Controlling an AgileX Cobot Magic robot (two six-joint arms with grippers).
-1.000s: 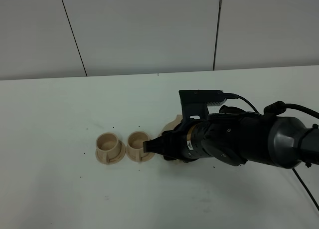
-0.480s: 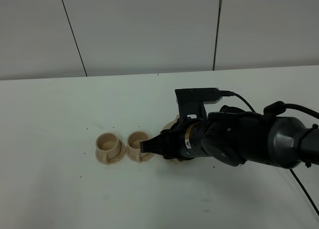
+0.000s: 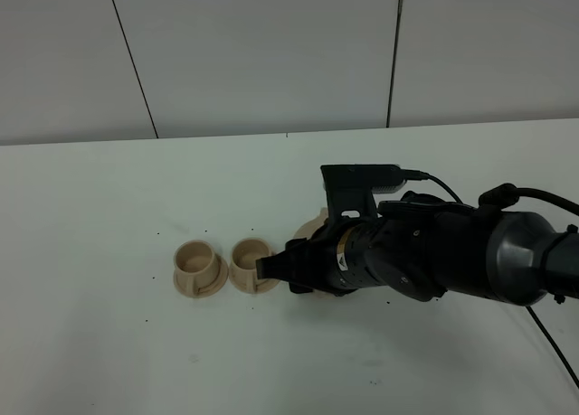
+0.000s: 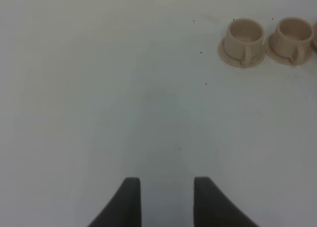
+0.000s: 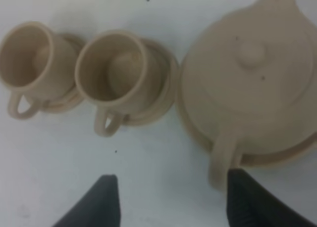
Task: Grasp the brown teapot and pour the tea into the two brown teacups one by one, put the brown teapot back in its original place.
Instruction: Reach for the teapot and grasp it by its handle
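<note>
Barely shifted toward the cups since 1 second ago, the right gripper stands wide open, gripping nothing. The brown teapot, lidded and beige-tan, sits on its wide saucer, its loop handle just beside 1 finger. Alongside stand 2 teacups on small saucers. The left gripper hangs open, empty, over bare white table.

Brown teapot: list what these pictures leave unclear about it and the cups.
- Right wrist: the brown teapot loses its spout tip at the frame edge; despite slight blur, the two teacups are plainly empty.
- Exterior high: the right arm covers nearly all of the teapot.
- Left wrist: all but a sliver of the teapot lies outside the frame.
</note>
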